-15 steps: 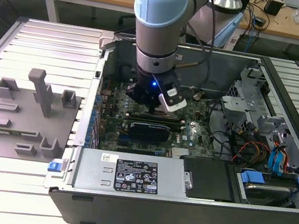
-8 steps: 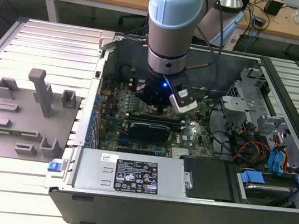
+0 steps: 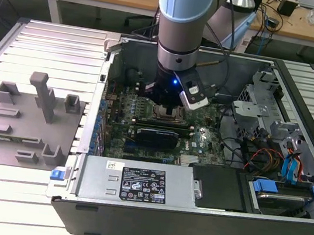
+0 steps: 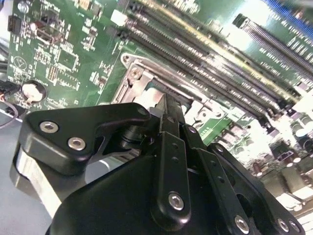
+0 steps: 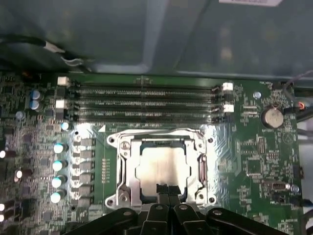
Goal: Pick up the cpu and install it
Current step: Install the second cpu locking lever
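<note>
The cpu [image 5: 164,164], a flat silvery square, lies inside the metal-framed motherboard socket [image 5: 122,169]. In the first wrist view my gripper [image 5: 163,188] hangs just over the chip's near edge, its two black fingertips pressed together with nothing between them. In the second wrist view the black fingers [image 4: 171,117] point down onto the socket frame [image 4: 133,74]. In the exterior view the gripper [image 3: 168,100] is low inside the open computer case, right above the socket [image 3: 167,115].
Memory slots [image 5: 146,103] run beside the socket. A row of capacitors [image 5: 57,171] stands on its other side. A graphics card [image 3: 155,136], power supply [image 3: 135,184] and drive cages [image 3: 290,173] crowd the case. Grey plastic blocks [image 3: 27,116] stand on the slatted table.
</note>
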Controlling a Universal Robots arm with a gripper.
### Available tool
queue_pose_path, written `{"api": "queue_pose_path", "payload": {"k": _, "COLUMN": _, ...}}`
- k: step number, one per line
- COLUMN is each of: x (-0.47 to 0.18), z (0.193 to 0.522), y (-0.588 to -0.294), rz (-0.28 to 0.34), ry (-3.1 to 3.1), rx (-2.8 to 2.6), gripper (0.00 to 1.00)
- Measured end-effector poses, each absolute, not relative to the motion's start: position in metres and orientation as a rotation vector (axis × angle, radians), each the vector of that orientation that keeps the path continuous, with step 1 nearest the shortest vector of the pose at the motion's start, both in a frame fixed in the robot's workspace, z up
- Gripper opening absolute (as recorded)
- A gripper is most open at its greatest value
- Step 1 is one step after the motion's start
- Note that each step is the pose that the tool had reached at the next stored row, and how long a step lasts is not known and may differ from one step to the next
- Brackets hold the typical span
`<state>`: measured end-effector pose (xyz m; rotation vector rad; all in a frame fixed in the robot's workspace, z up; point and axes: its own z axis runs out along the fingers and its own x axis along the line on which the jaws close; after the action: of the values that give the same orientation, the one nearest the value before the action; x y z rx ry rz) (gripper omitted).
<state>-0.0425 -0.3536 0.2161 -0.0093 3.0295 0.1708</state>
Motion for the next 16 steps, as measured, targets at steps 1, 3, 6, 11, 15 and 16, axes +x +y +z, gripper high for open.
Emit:
{"api": "queue_pose_path", "payload": {"k": 1, "x": -0.042, "z": 0.216, "y": -0.352, "rz": 0.162, "ry": 3.031, "rx": -0.010, "gripper": 0.11}}
{"api": "queue_pose_path", "payload": {"k": 3, "x": -0.042, "z": 0.216, "y": -0.348, "rz": 0.144, "ry": 3.033, "rx": -0.011, "gripper": 0.11}}
{"api": "queue_pose_path", "payload": {"k": 6, "x": -0.042, "z": 0.216, "y": -0.340, "rz": 0.116, "ry": 3.036, "rx": -0.012, "gripper": 0.11}}
{"api": "queue_pose_path", "payload": {"k": 11, "x": -0.041, "z": 0.221, "y": -0.334, "rz": 0.082, "ry": 3.039, "rx": -0.014, "gripper": 0.11}}
{"api": "queue_pose_path", "payload": {"k": 15, "x": -0.040, "z": 0.229, "y": -0.334, "rz": 0.063, "ry": 3.041, "rx": -0.014, "gripper": 0.11}}
{"api": "queue_pose_path", "payload": {"k": 16, "x": -0.040, "z": 0.229, "y": -0.334, "rz": 0.060, "ry": 3.041, "rx": -0.015, "gripper": 0.11}}
